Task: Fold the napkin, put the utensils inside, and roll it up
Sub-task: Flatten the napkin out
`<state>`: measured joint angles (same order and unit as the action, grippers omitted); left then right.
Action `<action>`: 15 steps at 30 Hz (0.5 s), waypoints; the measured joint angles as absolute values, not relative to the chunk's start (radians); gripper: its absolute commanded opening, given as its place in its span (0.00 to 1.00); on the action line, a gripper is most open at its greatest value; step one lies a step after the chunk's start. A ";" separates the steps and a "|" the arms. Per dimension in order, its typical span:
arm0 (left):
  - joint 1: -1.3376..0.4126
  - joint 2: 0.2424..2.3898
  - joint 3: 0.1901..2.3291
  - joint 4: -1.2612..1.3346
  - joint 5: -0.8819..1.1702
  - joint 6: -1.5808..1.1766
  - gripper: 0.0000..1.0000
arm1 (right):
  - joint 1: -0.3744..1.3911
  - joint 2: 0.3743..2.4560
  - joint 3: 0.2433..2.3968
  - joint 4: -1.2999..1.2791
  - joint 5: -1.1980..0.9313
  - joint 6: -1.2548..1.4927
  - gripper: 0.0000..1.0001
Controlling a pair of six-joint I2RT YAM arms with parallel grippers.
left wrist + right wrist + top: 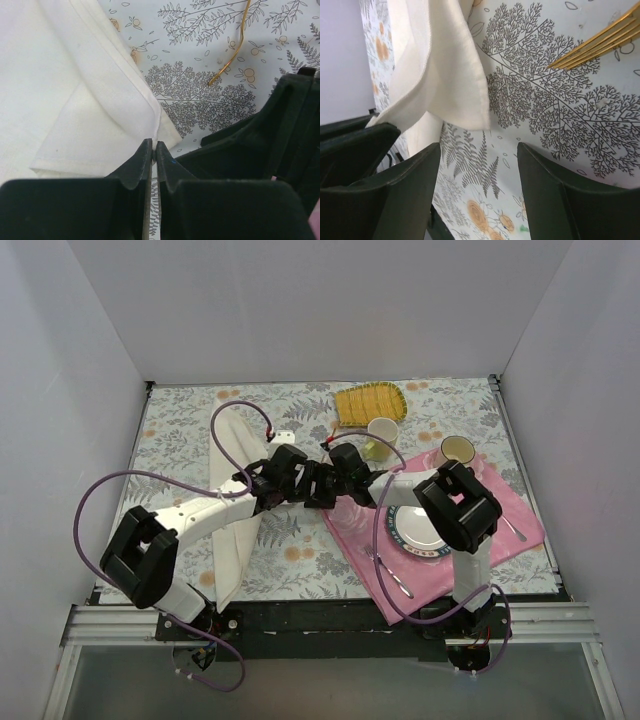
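**Step in hand:** the first fold, by judgement.
- **Plain cream-white cloth napkin** [232, 550]: lies on the left of the floral-print surface [170, 430], with its right-hand corner lifted.
- **Left hand** [153, 147]: closed tight, pinching the napkin's hemmed edge.
- **Right hand** [477, 150]: spread wide and empty, just beside that corner.
- **Slim gold metal utensil** [232, 55]: lies on the surface near the napkin, not yet inside it.

**Next move:** calls for carrying the corner across squarely.

**Surroundings:** pink placemat [505, 515] and yellow ribbed mat [368, 400].

**Obstruction:** the two hands crowd each other.

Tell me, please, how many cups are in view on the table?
2. The first cup stands beside the yellow ribbed mat, on its near side; the second cup sits at the pink placemat's far edge. The arms may hide others.
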<state>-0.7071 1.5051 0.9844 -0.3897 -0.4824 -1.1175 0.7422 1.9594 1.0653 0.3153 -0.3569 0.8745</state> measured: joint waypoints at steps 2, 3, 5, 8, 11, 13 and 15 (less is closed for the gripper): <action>-0.707 1.499 0.984 -0.392 -0.484 -1.125 0.00 | 0.748 1.972 1.065 0.341 -0.344 0.926 0.68; -0.707 1.496 0.984 -0.393 -0.484 -1.128 0.00 | 0.751 1.977 1.064 0.349 -0.337 0.948 0.68; -0.707 1.491 0.984 -0.397 -0.484 -1.134 0.00 | 0.757 1.985 1.064 0.366 -0.319 0.997 0.66; -0.707 1.478 0.984 -0.402 -0.487 -1.140 0.00 | 0.774 1.988 1.064 0.371 -0.283 1.049 0.63; -0.707 1.464 0.984 -0.405 -0.491 -1.143 0.00 | 0.793 2.003 1.065 0.393 -0.263 1.085 0.56; -0.707 1.456 0.984 -0.408 -0.492 -1.144 0.00 | 0.800 2.027 1.083 0.407 -0.264 1.100 0.40; -0.706 1.448 0.984 -0.411 -0.497 -1.146 0.00 | 0.805 2.056 1.108 0.419 -0.259 1.091 0.21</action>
